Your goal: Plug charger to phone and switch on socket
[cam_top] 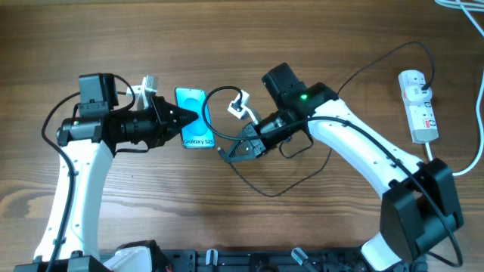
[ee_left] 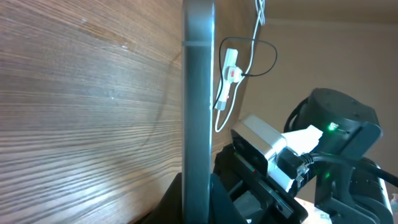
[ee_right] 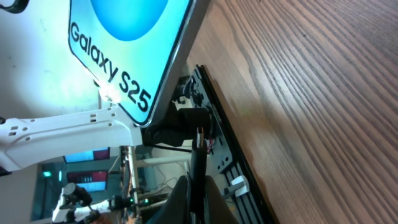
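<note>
Sitting well apart at the brown wooden table's [cam_top: 302,38] right side is the long white power-strip socket [cam_top: 418,106], while the left gripper [cam_top: 185,118] clamps the flat teal-screened phone [cam_top: 193,106] and the right gripper [cam_top: 228,153] pinches the thin black charger cable [cam_top: 221,89] by its tip, just beside the phone.

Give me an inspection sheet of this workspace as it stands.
Surface: wooden table, bare grain.
Job's things: phone with its screen lit; charger, tip near the phone and seemingly not plugged in; power strip at the far right.
Clutter: nothing seen.
Grippers: left gripper shut on the phone's edge; right gripper apparently shut on the charger's end.
Cables: charger loops loosely between the arms; white cord leaves the power strip.
Surroundings: blurred room in the right wrist view.
</note>
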